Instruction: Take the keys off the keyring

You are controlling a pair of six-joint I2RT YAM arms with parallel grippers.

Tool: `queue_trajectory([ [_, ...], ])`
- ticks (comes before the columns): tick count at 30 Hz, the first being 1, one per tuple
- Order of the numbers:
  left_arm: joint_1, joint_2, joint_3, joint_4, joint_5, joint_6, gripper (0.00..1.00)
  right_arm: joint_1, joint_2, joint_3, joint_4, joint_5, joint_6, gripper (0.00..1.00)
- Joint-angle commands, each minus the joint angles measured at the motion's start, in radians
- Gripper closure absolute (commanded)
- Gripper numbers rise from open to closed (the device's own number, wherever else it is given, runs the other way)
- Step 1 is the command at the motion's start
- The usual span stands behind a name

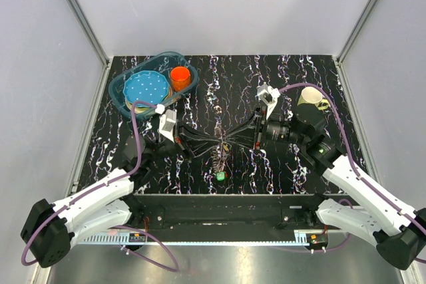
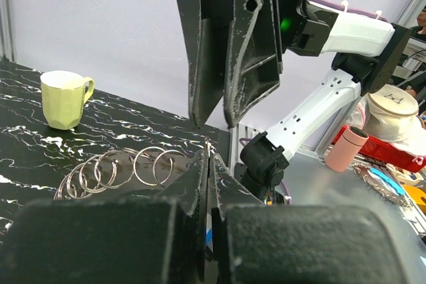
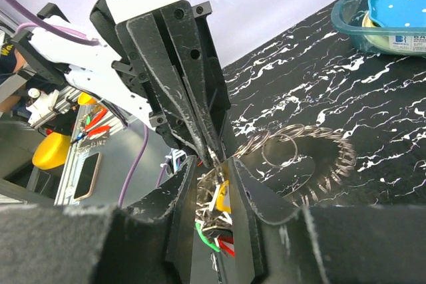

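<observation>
1. The left gripper (image 2: 208, 159) is pressing its black fingers flat together.
2. The right gripper (image 3: 212, 161) is holding its jaws slightly parted.
3. The silvery coils are looping along the thin wire keyring (image 2: 136, 164), mid-desk (image 1: 299, 164) toward the near edge.

both arms are wearing white shells over black joints, the left arm (image 1: 93, 201) and the right arm (image 1: 366, 191) alike. a purple cable (image 1: 136, 138) is trailing along the left one, a second purple cable (image 1: 290, 87) along the right. the left hand (image 2: 208, 159) and right hand (image 3: 213, 164) are showing black, scuffed fingers with screw holes. a green light (image 2: 286, 24) is glowing near the right wrist, and what seems a white camera block (image 1: 267, 94) is sitting there.
</observation>
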Motion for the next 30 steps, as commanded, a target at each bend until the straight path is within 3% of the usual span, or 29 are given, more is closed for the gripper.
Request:
queue_trajectory([
  [1, -0.003, -0.013, 0.034, 0.089, 0.019, -0.006, 1.0, -0.003, 0.016, 0.028, 0.009, -0.007, -0.069, 0.7],
  [19, -0.003, -0.002, 0.028, 0.123, 0.019, -0.046, 1.0, -0.003, 0.054, -0.081, 0.147, -0.098, -0.035, 0.74],
  [29, -0.003, 0.034, 0.029, 0.157, 0.037, -0.059, 1.0, -0.003, 0.065, -0.114, 0.288, -0.096, -0.015, 0.8],
  [30, -0.003, 0.037, 0.031, 0.157, 0.037, -0.061, 1.0, -0.002, 0.066, -0.121, 0.299, -0.113, -0.011, 0.86],
])
